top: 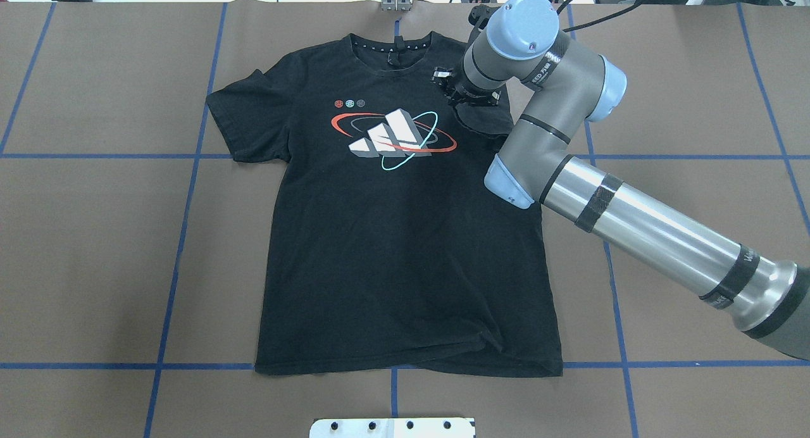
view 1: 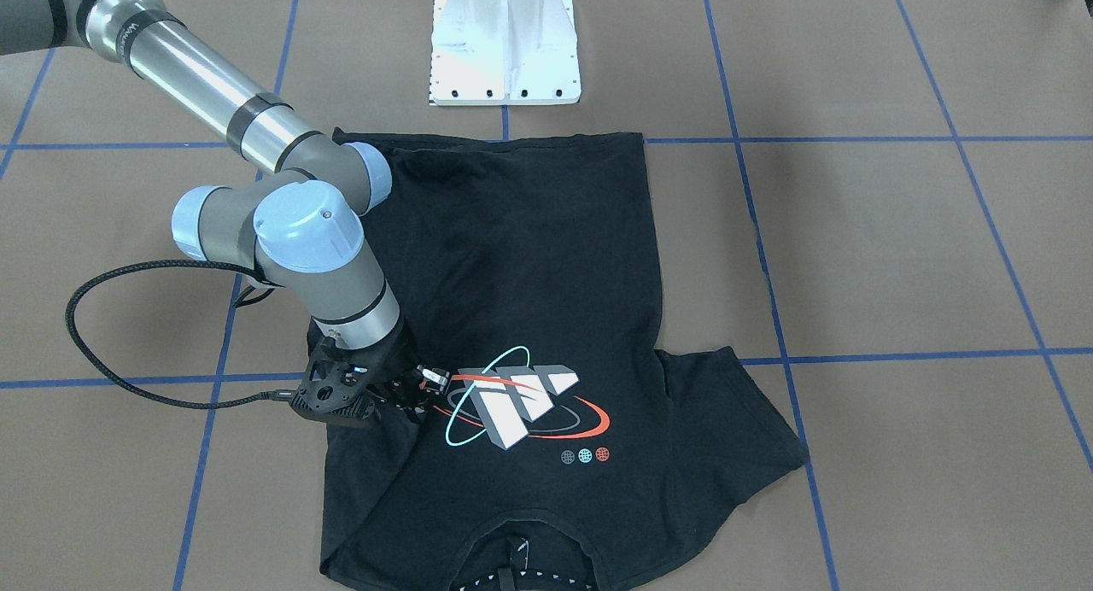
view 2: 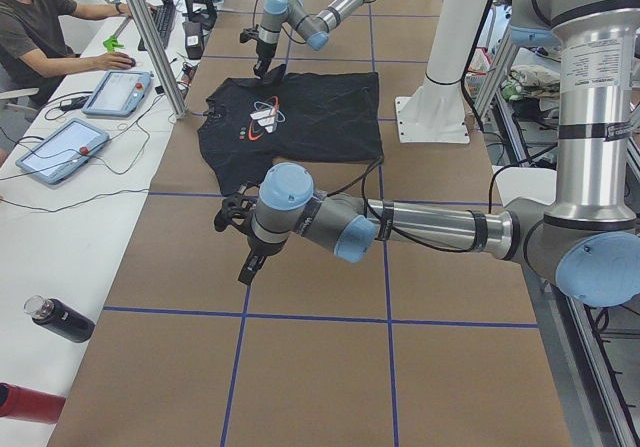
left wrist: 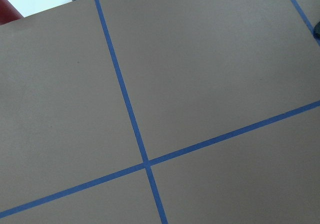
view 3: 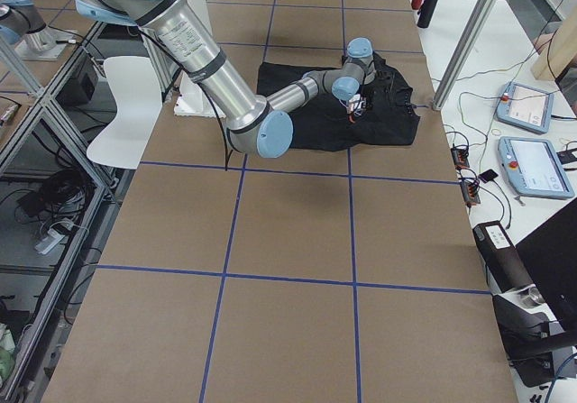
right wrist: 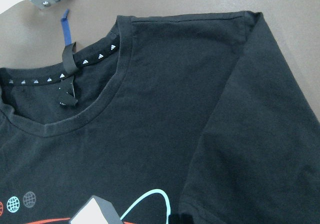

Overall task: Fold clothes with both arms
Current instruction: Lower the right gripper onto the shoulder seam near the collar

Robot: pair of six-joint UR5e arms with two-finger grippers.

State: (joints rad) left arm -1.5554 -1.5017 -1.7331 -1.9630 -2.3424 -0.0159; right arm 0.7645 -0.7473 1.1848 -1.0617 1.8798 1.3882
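A black T-shirt (top: 405,254) lies face up in the middle of the table (top: 95,248). Its collar (top: 391,44) is close to the edge far from the robot. Its hem (top: 405,365) points toward the white pedestal base (view 1: 505,53) at the robot's edge. The red, teal and grey-white orbit logo (top: 393,139) sits on the chest, with three small globe icons (top: 350,103) just beside it toward the collar. The sleeve on the robot's left (top: 243,118) is spread flat on the brown paper. The sleeve on the robot's right (top: 487,120) is gathered close against the body. The right arm (top: 639,226) reaches over that side of the shirt from the robot's edge. The right gripper (view 1: 388,399) points down at the cloth between the logo and the gathered sleeve. The wrist hides its fingers from above, and only a dark tip shows at the bottom of the right wrist view, but they are closed. The left arm (view 2: 430,229) stretches over bare paper toward the operators' edge, well apart from the shirt. The left gripper (view 2: 247,270) hangs downward there. Only the side view shows it, so I cannot tell the state of its fingers. Blue tape lines (top: 190,191) cross the paper in a grid.
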